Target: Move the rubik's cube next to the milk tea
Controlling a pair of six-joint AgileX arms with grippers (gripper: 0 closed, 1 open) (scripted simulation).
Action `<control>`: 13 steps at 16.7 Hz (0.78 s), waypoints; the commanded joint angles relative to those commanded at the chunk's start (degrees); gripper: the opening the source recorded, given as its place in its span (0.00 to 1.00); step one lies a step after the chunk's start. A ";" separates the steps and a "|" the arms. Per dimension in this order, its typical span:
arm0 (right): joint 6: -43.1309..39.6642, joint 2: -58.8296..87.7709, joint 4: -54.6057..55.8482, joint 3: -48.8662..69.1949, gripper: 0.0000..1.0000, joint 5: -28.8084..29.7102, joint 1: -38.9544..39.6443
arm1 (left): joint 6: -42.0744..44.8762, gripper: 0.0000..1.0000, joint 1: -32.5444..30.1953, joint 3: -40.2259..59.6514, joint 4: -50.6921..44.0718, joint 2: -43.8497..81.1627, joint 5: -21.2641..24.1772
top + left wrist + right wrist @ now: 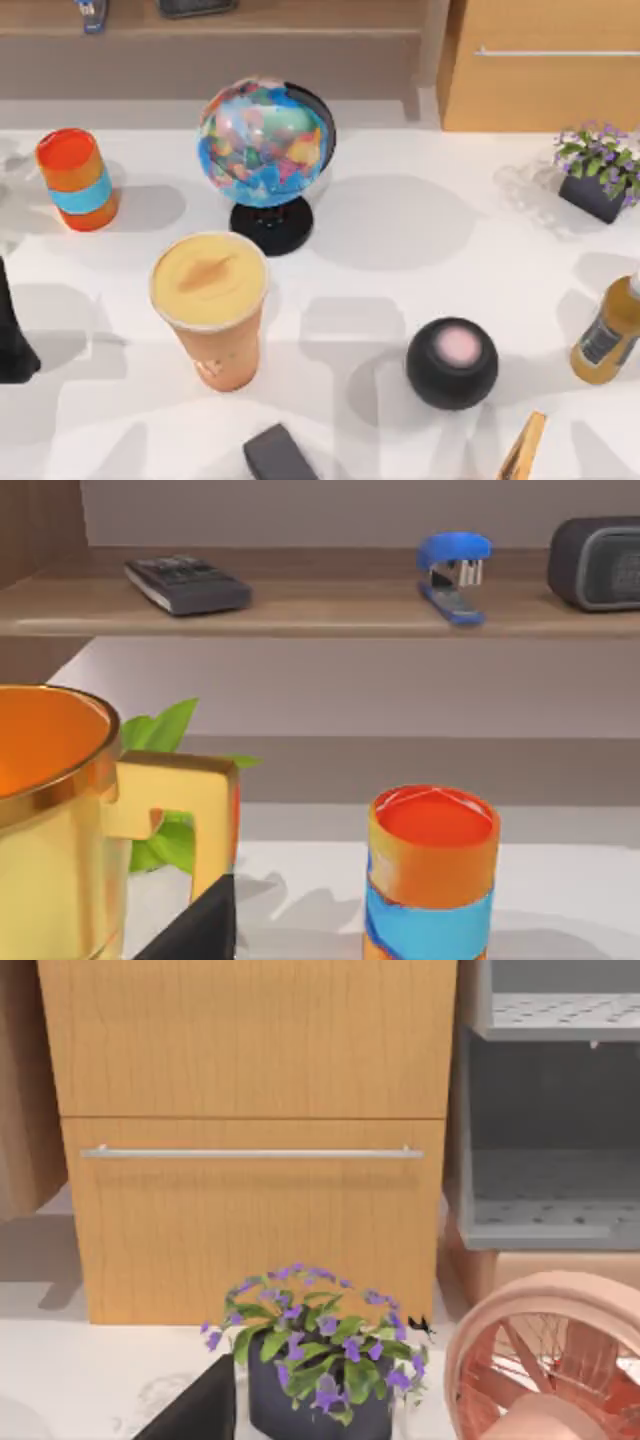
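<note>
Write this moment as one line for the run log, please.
milk tea: upright, front of globe | rubik's cube: unseen | left arm: parked, table's left edge | step: cube not placed

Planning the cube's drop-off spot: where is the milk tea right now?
In the top view the milk tea stands left of centre, just in front of the globe, with the black round speaker to its right.

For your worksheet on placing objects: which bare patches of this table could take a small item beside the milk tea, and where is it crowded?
Bare table lies between the globe and the flower pot. A smaller patch sits between the milk tea and the black ball. It is crowded around the globe's base and near the dark block.
</note>
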 joint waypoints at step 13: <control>0.00 0.00 0.00 0.00 1.00 0.00 0.00 | 0.40 1.00 -10.41 35.33 3.49 37.40 -9.52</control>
